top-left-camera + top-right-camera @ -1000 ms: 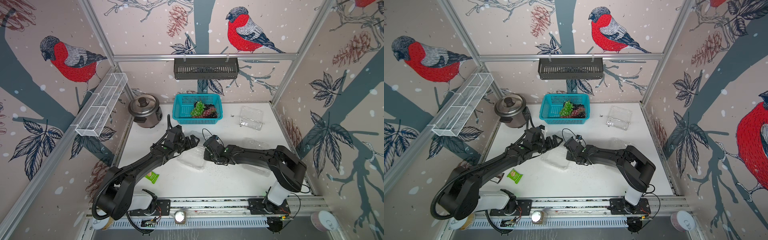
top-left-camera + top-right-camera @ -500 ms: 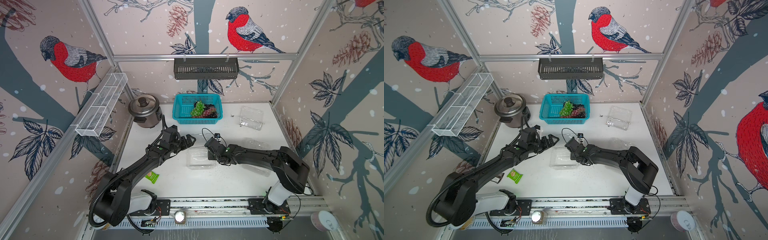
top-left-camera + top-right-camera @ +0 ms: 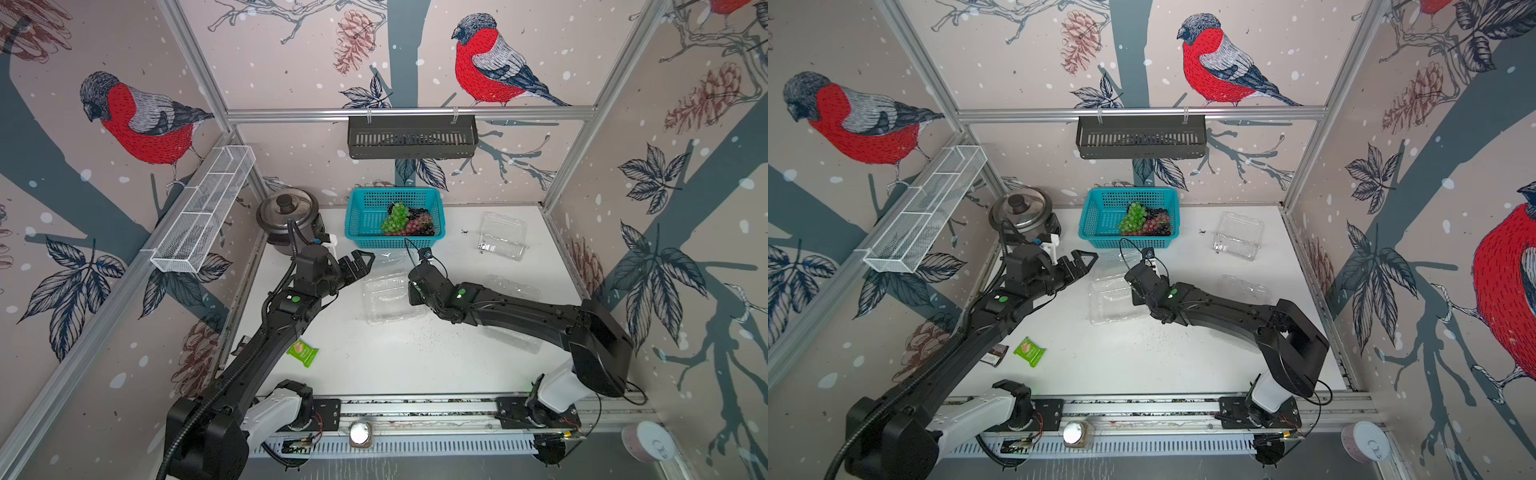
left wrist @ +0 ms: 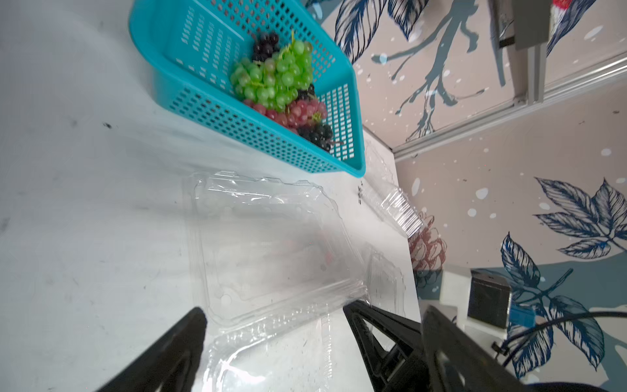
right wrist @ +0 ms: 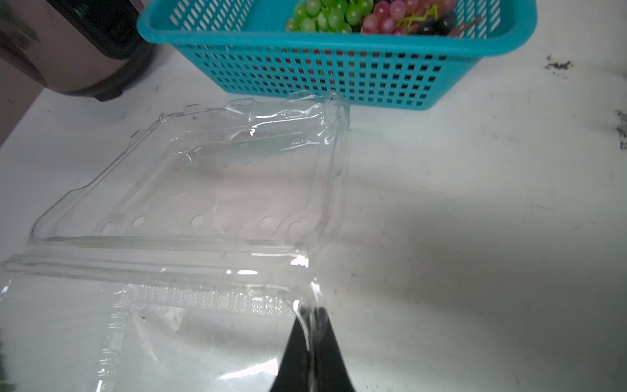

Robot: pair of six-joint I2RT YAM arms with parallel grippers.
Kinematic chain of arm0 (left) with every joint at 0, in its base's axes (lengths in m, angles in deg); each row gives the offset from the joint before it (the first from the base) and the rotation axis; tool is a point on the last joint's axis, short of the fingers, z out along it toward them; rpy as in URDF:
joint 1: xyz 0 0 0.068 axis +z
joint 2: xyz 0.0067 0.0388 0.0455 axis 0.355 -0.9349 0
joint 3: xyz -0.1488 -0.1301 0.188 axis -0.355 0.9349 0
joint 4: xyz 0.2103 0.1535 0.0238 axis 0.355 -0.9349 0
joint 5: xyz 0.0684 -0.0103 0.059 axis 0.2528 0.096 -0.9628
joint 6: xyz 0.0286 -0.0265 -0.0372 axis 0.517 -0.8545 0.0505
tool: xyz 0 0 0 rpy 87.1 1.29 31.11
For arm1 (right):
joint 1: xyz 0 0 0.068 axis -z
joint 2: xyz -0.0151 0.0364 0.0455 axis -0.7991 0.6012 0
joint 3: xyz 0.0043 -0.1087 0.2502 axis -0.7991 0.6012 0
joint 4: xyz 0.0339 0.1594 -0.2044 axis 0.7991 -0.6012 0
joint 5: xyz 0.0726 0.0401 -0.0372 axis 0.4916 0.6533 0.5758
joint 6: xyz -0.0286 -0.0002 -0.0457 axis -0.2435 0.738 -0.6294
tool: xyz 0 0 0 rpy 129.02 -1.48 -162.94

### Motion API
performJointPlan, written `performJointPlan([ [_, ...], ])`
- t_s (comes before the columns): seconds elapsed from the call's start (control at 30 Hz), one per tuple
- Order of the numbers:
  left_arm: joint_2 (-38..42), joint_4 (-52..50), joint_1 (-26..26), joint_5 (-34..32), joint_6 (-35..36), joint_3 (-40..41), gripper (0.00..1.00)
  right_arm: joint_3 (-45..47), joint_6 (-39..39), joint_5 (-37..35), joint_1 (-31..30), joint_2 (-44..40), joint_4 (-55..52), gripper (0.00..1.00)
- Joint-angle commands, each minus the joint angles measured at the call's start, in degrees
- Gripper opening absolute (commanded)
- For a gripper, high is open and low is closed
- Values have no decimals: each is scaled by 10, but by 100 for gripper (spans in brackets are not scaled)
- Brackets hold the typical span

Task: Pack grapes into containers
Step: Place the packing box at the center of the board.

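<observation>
The right tool (image 5: 310, 317) is pinched shut on a corner of the open container (image 3: 386, 297), just in front of the basket (image 3: 354, 216) holding the grapes (image 3: 405, 220); the left tool (image 3: 358, 266) gapes empty. The thin plastic could buckle or slip free if pulled.

Left arm: the black jointed left arm (image 3: 266, 345) stretches from its base on the near rail, up and inward toward the middle.
Left wrist: the black left wrist (image 3: 316, 270) sits level, aimed toward the right arm.
Left gripper: the black parallel left gripper (image 4: 274, 310) has its jaws spread wide, with nothing between them.
Right arm: the black jointed right arm (image 3: 532, 320) has its elbow raised near the base and its forearm running inward.
Right gripper: the black parallel right gripper (image 5: 310, 325) has its jaws pressed together, pinching the rim of the clear plastic clamshell container (image 5: 190, 203).
Spacing: the two grippers are near each other but apart.
</observation>
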Motion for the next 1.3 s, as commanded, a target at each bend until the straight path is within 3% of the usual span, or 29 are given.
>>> performJointPlan([
  [0.0, 10, -3, 18, -20, 14, -17, 98, -24, -42, -19, 0, 19, 56, 7],
  [0.33, -17, 0, 56, 4, 21, 7, 98, -125, -39, 45, 2, 197, 89, 10],
  [0.7, -34, 15, 114, 36, 21, 48, 98, -230, -50, 111, -4, 321, 76, 16],
  [0.93, -69, 17, 121, 60, 15, 38, 98, -299, -63, 130, 15, 368, 41, 33],
  [1.27, -121, 19, 121, 107, 23, 20, 98, -307, -79, 176, 38, 358, 36, 57],
])
